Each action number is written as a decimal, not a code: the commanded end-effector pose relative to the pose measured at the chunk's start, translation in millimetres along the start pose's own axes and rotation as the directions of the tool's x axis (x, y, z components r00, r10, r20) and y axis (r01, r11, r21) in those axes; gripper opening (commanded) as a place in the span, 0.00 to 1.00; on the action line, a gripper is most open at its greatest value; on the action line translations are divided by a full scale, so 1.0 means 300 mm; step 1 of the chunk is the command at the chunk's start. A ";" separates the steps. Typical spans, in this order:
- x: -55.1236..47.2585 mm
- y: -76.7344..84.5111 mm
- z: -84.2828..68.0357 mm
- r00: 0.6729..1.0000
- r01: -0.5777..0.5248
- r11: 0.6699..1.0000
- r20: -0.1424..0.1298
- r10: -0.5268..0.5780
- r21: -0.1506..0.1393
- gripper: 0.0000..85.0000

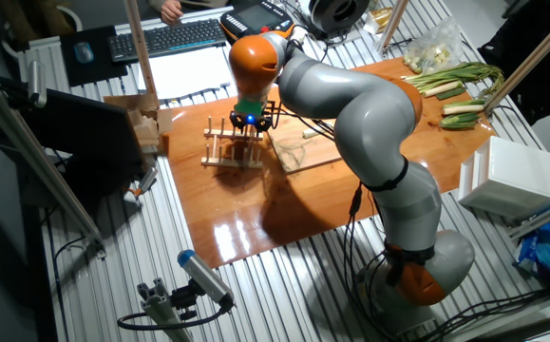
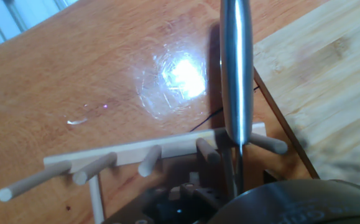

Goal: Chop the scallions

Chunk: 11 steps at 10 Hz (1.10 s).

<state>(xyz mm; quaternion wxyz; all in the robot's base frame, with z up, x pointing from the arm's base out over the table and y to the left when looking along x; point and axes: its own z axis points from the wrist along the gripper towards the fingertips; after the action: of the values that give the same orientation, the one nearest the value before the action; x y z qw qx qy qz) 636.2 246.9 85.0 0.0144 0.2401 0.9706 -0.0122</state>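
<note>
Closest to the hand camera is a dark, blurred mass at the bottom edge of its view. It is probably part of the gripper (image 1: 253, 119), but the fingers cannot be made out in either view, so whether they are spread, closed or clamped on something cannot be told. Just past it is the wooden peg rack (image 2: 136, 155), its dowels fanning toward the lens. A polished steel handle (image 2: 237, 68), apparently a knife's, rises from the rack's right end and narrows to a thin dark edge among the pegs. In the fixed view the hand hangs directly over the rack, pointing down at it. Beyond the rack, on the side away from the keyboard, the cutting board (image 1: 298, 157) lies just beside it. On the board rests the scallions (image 1: 311, 134), a short pale piece whose long axis looks to run roughly along the board's far edge, though it is small in the frame. It lies clear of the fingers and off to the side of the rack, so chopping probably calls for securing the handle first, then carrying it sideways over the board. Far past the rack, at the table's far corner, are long green-leaved stalks (image 1: 455, 81).
</note>
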 end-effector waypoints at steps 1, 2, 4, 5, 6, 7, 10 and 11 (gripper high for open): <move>-0.003 -0.005 0.010 1.000 0.009 1.000 0.000 -0.009 0.000 0.40; -0.008 -0.011 0.014 1.000 0.029 1.000 -0.003 -0.029 0.002 0.20; -0.018 -0.025 0.003 0.997 0.073 0.997 -0.030 -0.073 0.005 0.00; -0.018 -0.024 0.001 0.997 0.073 0.997 -0.020 -0.073 0.017 0.00; -0.019 -0.025 -0.001 0.997 0.073 0.997 -0.015 -0.073 0.015 0.00; -0.020 -0.027 -0.004 0.997 0.078 0.997 -0.011 -0.078 0.010 0.00; -0.028 -0.021 -0.039 0.996 0.084 0.996 -0.029 -0.084 0.004 0.00; -0.027 -0.012 -0.070 0.996 0.079 0.997 -0.036 -0.079 0.007 0.00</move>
<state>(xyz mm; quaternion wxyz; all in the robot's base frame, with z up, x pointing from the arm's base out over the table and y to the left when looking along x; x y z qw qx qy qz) 641.1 240.2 104.5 -0.0040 0.2012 0.9795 -0.0127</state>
